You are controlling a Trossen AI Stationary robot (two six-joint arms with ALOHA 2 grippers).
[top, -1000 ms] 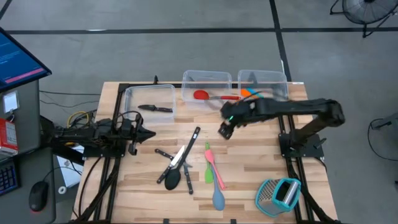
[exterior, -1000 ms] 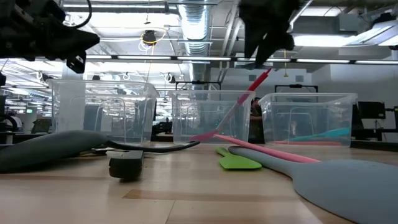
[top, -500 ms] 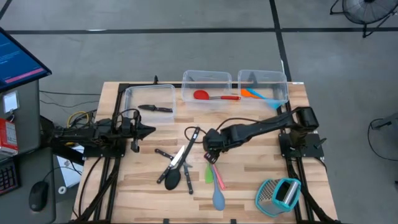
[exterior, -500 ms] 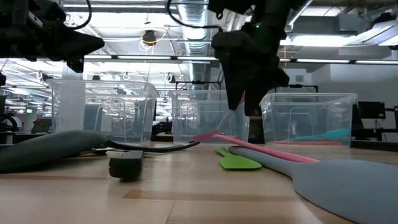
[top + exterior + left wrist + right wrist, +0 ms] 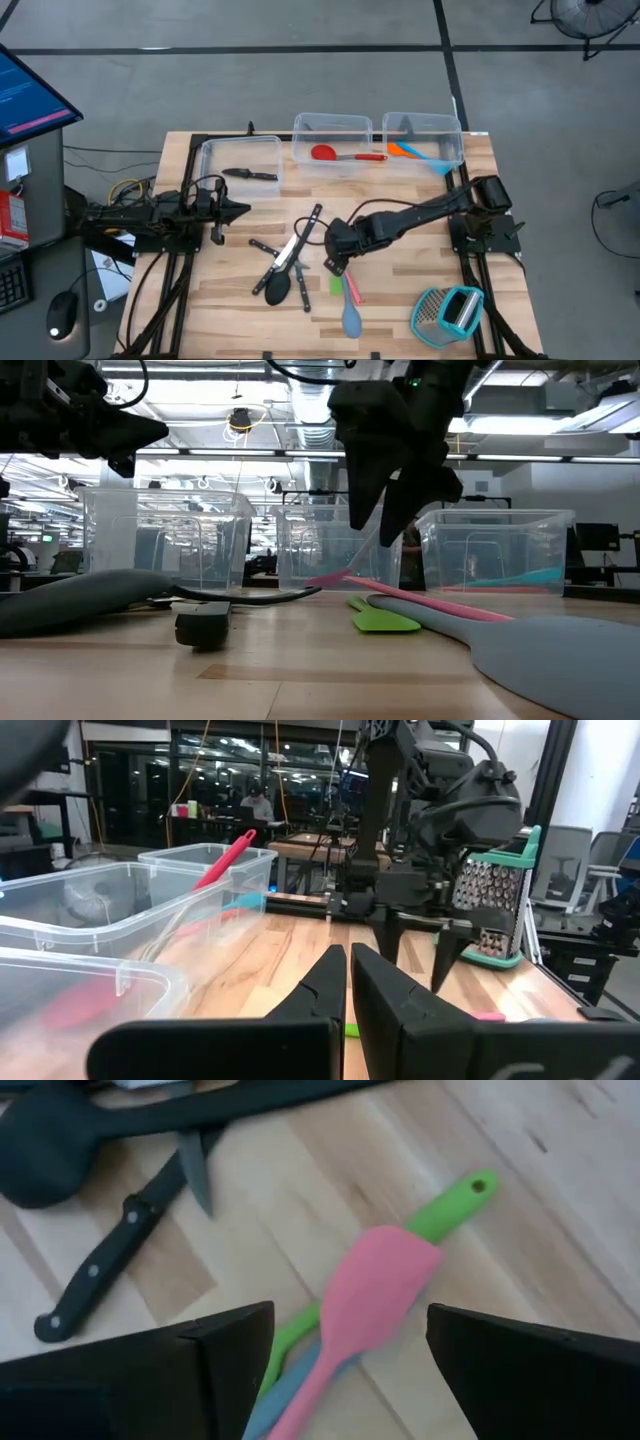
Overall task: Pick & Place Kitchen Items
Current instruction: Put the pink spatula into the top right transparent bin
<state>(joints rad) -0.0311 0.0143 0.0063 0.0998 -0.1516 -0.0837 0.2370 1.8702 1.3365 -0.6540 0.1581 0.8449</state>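
Pink spatula (image 5: 360,1295), blade toward bins, lengthwise front-to-back

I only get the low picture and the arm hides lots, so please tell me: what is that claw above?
Observer: The right gripper hangs open over the pink spatula.
Operator: Is pink lying all alone?
Observer: No, it lies across the green spatula and a grey-blue one.
Operator: What about the other claw?
Observer: The left gripper is shut on nothing, at the table's left side.
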